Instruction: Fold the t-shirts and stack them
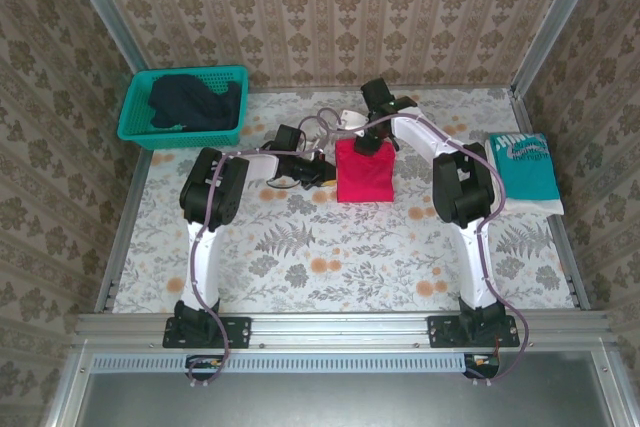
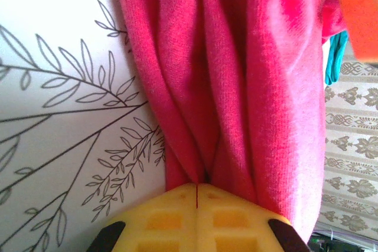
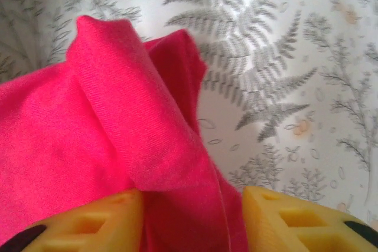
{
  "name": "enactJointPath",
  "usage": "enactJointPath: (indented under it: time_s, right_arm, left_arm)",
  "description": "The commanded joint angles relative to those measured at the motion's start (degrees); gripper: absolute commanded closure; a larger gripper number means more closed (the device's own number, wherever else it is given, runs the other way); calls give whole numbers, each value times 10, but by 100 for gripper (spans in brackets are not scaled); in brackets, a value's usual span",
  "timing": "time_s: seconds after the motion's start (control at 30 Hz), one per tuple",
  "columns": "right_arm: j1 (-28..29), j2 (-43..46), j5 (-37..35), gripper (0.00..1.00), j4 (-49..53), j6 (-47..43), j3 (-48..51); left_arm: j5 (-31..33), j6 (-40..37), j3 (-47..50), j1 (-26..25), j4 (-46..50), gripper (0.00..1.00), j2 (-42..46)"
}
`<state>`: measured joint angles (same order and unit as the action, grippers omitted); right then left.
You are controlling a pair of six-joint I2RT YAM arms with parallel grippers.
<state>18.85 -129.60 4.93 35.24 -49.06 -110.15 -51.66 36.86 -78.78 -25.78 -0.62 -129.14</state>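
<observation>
A bright red-pink t-shirt lies bunched in a rough rectangle at the table's middle. My left gripper is at its left edge, shut on a fold of it; in the left wrist view the yellow jaws meet with a sliver of red cloth between them. My right gripper is over the shirt's far edge. Its jaws stand apart, and a loose ridge of red cloth lies between them. A folded teal t-shirt with white print lies at the right. A dark navy t-shirt sits in the basket.
The teal plastic basket stands at the back left corner. Metal rails frame the table, and patterned walls close it in. A floral cloth covers the table, with free room in front of the red shirt.
</observation>
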Motion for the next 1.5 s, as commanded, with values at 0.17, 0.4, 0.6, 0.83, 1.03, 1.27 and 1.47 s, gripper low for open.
enactJointPath:
  time_s: [0.17,0.4,0.6,0.83,1.03,1.27,1.47]
  right_arm:
    - [-12,115,-85,15,-195,142,106]
    - [-26,225,-69,8,-235,427,232]
    - [-54,296,10,8,-258,625,355]
    - [-98,282,98,9,-308,772,443]
    - [-107,229,173,9,-349,807,452]
    - [-107,180,223,11,-385,823,455]
    - [-107,146,272,15,-401,832,454]
  left_arm:
    - [102,2,76,12,151,100,-36]
    - [111,38,121,14,88,71,49]
    - [166,31,117,15,116,60,137]
    - [255,2,74,1,155,34,189]
    - [257,-14,-12,-40,182,10,137]
    - [247,-10,-105,-50,221,39,54]
    - [251,-4,-121,-50,234,60,21]
